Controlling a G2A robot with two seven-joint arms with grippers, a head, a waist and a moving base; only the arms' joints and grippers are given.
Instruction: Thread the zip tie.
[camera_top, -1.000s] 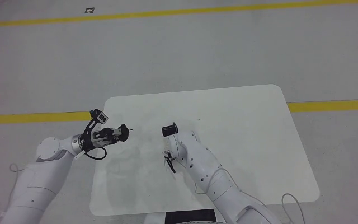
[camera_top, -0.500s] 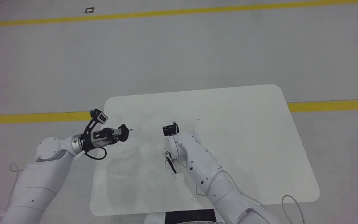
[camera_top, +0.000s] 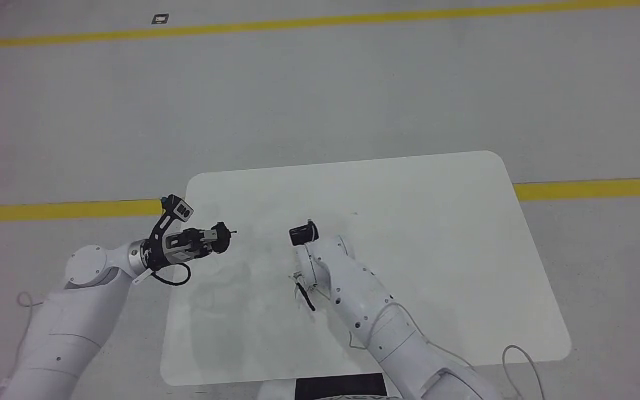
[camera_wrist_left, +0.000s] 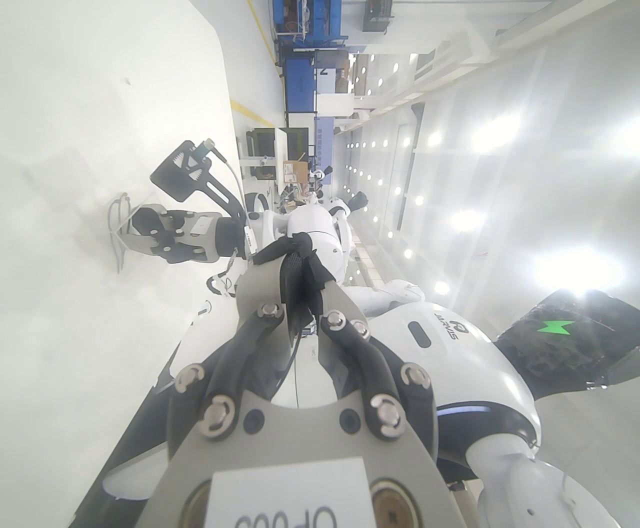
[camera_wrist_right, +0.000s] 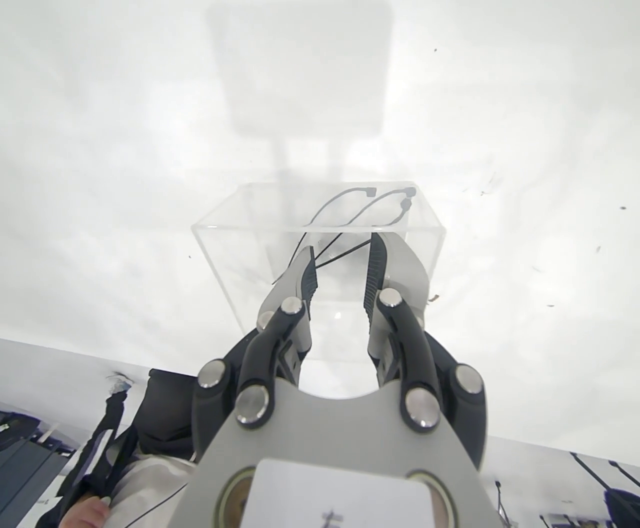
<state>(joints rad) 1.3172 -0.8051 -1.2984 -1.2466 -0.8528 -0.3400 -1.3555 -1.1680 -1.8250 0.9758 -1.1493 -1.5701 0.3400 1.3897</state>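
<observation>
- Right wrist view: the right tool (camera_wrist_right: 344, 250) is partly open at a clear box (camera_wrist_right: 235, 260) on the white surface (camera_wrist_right: 125, 125). Its tips sit either side of the tails of the black zip ties (camera_wrist_right: 367, 190) lying in the box.
- Left tool (camera_wrist_left: 300, 272), near the surface's edge, is narrow and pinches a black scrap (camera_wrist_left: 300, 245).

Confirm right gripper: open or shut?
Open: the right gripper has its fingers apart at the box, zip ties visible between them.
</observation>
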